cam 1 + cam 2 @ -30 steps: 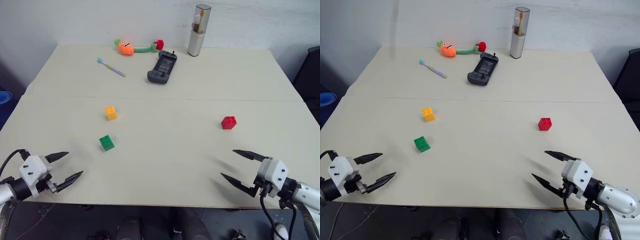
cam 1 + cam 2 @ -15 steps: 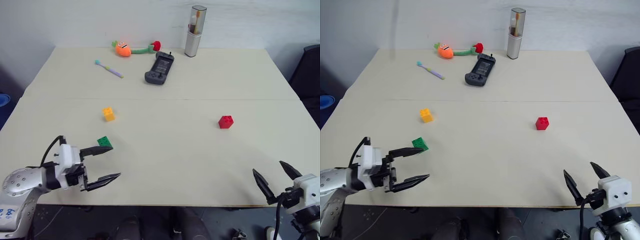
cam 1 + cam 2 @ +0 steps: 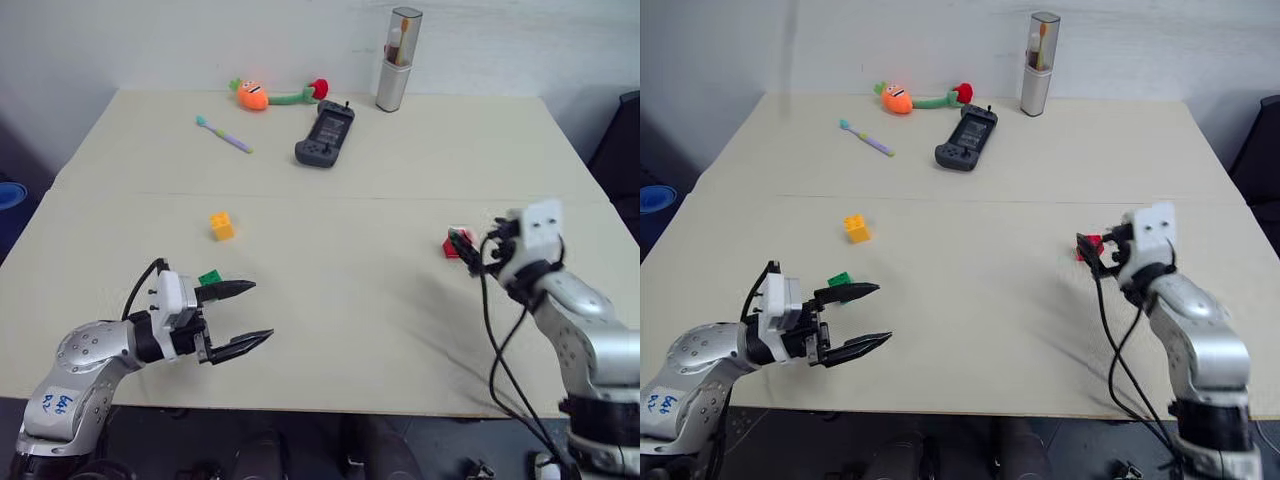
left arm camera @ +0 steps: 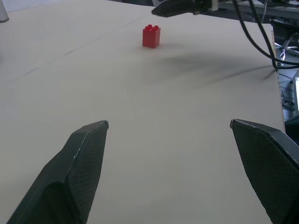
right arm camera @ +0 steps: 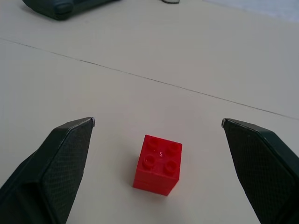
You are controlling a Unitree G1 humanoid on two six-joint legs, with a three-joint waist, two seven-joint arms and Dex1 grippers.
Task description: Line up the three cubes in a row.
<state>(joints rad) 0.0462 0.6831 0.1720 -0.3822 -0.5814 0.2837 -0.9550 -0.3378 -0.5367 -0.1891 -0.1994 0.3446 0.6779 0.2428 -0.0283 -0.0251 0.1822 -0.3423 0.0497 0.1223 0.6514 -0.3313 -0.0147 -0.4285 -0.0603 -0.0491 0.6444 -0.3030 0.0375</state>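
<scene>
The red cube (image 5: 158,164) sits at the table's right. My right gripper (image 5: 158,122) hovers open at it, a finger on each side and neither touching. In the left eye view the gripper (image 3: 466,250) partly covers the cube (image 3: 454,243). The green cube (image 3: 210,279) lies at the front left, half hidden behind the far finger of my open, empty left gripper (image 3: 262,310). That gripper points right across the table towards the red cube (image 4: 151,36). The yellow-orange cube (image 3: 221,226) stands alone a little beyond the green one.
At the back of the table (image 3: 330,220) lie a black game controller (image 3: 324,134), a toothbrush (image 3: 223,133), a carrot plush toy (image 3: 250,94) and an upright toothbrush case (image 3: 397,59). A dark object (image 3: 620,140) stands off the table's right edge.
My right gripper has swung from the table's front edge forward to the red cube. My left gripper has moved right, up to the green cube. Both stay open.
</scene>
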